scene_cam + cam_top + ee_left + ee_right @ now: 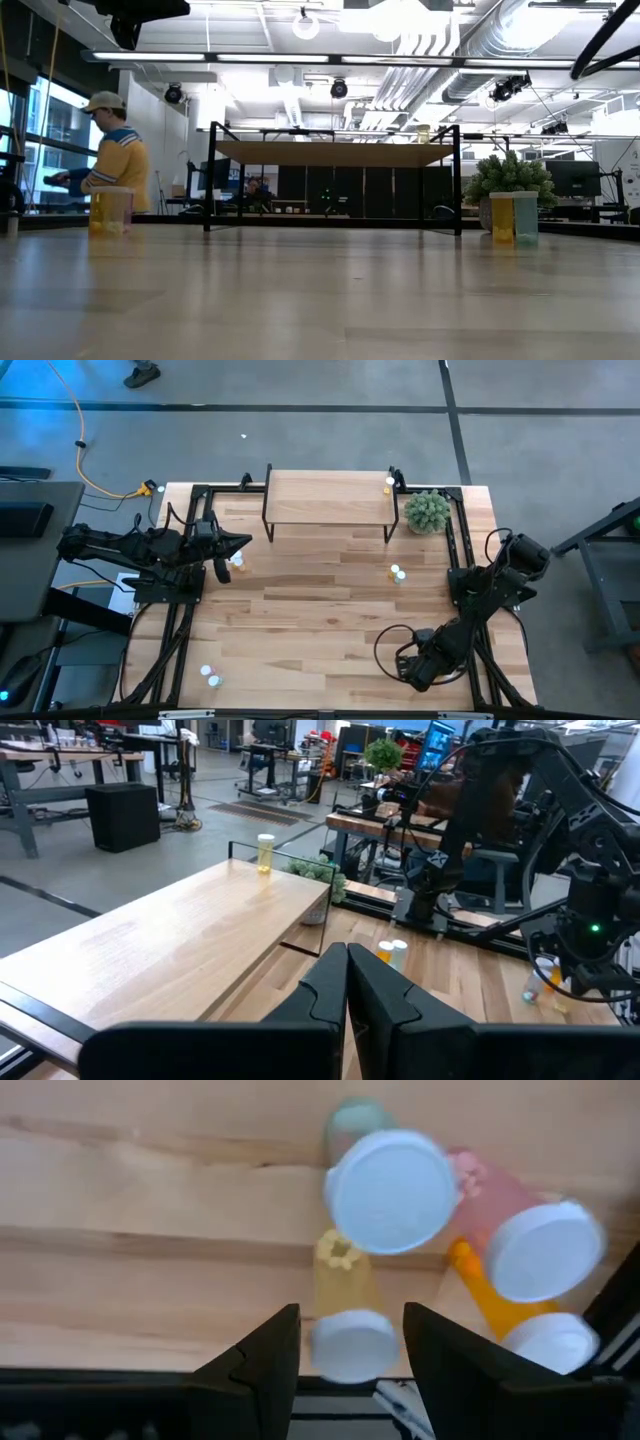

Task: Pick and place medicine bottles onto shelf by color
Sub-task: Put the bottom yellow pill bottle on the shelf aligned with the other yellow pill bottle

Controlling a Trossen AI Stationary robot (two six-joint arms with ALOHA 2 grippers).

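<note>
Hovering right gripper (345, 1348): low over the table's near right corner, fingers spread on either side of a yellow bottle (342, 1292); whether they touch it, cannot tell.
Cluster beside it: pale green bottle (385, 1175), pink bottle (490, 1195) and orange bottle (485, 1298), all white-capped.
Left gripper (347, 982): fingers pressed together, empty, raised at the table's left side.
Shelf (326, 498): at the far edge, one yellowish bottle (389, 485) on its right end.
Other bottles: pair (397, 572) near the plant (427, 511), pair (236, 562) by the left gripper, pair (210, 675) at the near left.
</note>
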